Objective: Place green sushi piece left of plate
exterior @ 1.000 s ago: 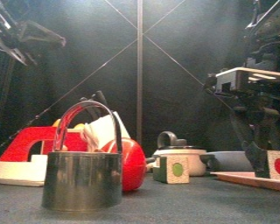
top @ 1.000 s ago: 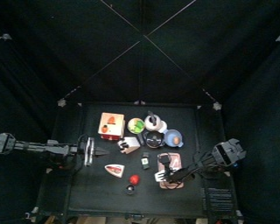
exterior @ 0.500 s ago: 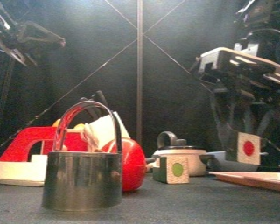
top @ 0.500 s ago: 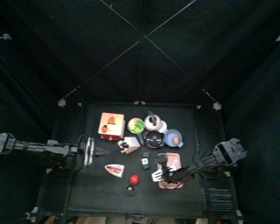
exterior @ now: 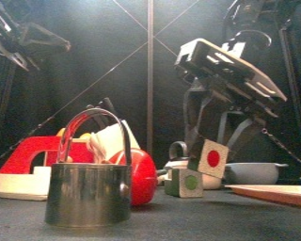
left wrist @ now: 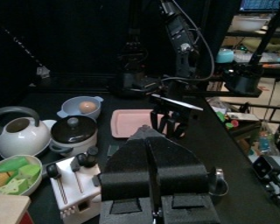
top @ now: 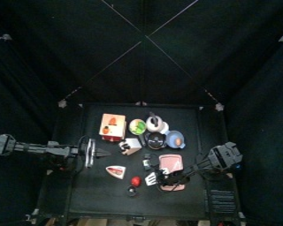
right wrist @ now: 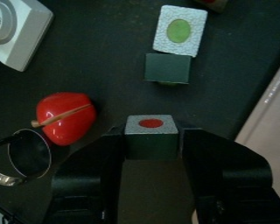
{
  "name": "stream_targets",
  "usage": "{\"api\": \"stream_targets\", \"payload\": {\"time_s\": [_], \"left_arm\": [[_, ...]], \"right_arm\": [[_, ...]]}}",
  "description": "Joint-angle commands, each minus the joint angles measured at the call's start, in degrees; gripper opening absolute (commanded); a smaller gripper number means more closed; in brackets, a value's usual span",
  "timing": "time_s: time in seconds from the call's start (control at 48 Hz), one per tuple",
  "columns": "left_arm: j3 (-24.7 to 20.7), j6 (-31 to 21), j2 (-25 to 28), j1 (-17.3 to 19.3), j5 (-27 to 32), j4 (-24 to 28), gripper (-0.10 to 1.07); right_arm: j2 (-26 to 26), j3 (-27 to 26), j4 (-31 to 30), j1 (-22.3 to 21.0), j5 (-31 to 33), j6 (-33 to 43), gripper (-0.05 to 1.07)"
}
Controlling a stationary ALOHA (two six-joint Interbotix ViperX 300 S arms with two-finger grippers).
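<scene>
right gripper (right wrist: 150, 144) is clamped on a sushi piece with a red centre (exterior: 213, 156), not the green one. it holds it above the table, jaws wide on either side of the piece, which is tilted in the front view.

green sushi piece (right wrist: 182, 30) sits on the table and nothing grips it. look: white square face with rounded corners and a round, pale green centre. a dark green block (right wrist: 168, 68) lies just beside it; can't tell if they touch. in the front view the green piece (exterior: 188, 181) stands upright with its face towards the camera, in front of a white pot (exterior: 203, 169), between the red pepper (exterior: 140, 177) and the plate (exterior: 277, 193). it is apart from the plate.

plate is flat, pale pink and rectangular; only its edge (right wrist: 266, 109) shows from the right wrist.

a metal cup with a wire handle (exterior: 87, 193) is near the camera, in front of the pepper.

left gripper (left wrist: 152, 144) is held still above the table's left side, jaws pressed together, holding nothing.
</scene>
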Motion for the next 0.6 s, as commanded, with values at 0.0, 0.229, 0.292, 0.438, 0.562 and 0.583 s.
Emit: {"api": "stream_targets", "payload": {"time_s": [0.0, 0.229, 0.292, 0.438, 0.562, 0.583], "left_arm": [[-0.7, 0.1, 0.3, 0.1, -0.3, -0.1, 0.00], [-0.7, 0.1, 0.2, 0.1, 0.0, -0.1, 0.00], [-0.7, 0.1, 0.3, 0.1, 0.1, -0.1, 0.00], [-0.7, 0.1, 0.3, 0.1, 0.0, -0.1, 0.00], [-0.7, 0.1, 0.3, 0.1, 0.1, -0.1, 0.00], [-0.7, 0.1, 0.3, 0.1, 0.1, -0.1, 0.00]], "right_arm": [[-1.1, -1.0, 0.1, -0.6, -0.1, -0.1, 0.63], [-0.1, -0.9, -0.4, -1.2, 0.3, -0.1, 0.65], [0.1, -0.9, -0.4, -1.4, 0.3, -0.1, 0.66], [0.6, -1.3, -0.3, -1.5, 0.3, -0.1, 0.73], [0.7, -1.3, 0.0, -1.5, 0.3, -0.1, 0.80], [0.7, -1.3, 0.0, -1.5, 0.3, -0.1, 0.81]]}}
